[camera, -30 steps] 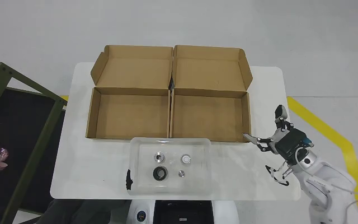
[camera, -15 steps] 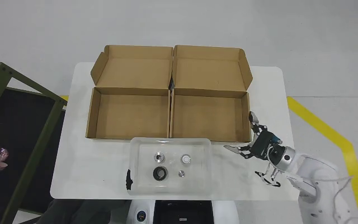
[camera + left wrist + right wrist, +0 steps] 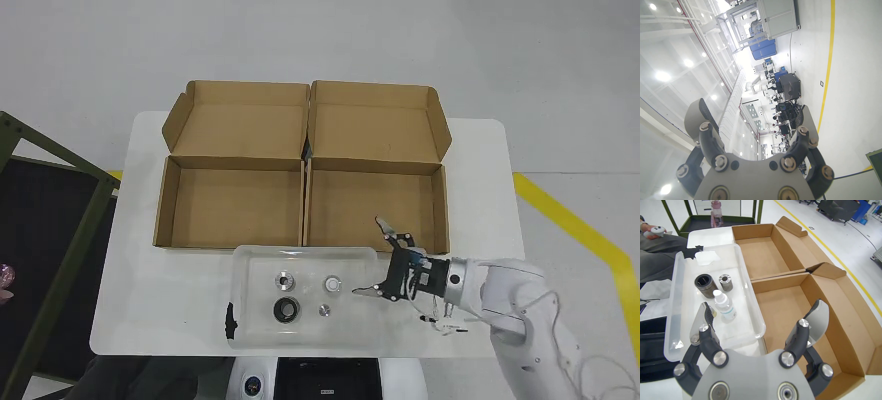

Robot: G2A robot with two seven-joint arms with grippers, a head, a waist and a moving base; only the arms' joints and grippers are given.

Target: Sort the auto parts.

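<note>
Bright, even light is flooding the table (image 3: 478, 200). Ceiling lamps (image 3: 661, 76) are glaring, and shadows are falling soft.

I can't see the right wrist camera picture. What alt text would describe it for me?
The robot's right gripper, fingers spread open, hangs over the rim of a clear plastic tray beside two open cardboard boxes. In the tray stand a dark hollow cylinder, a smaller metal cylinder and a small white-capped bottle.
</note>
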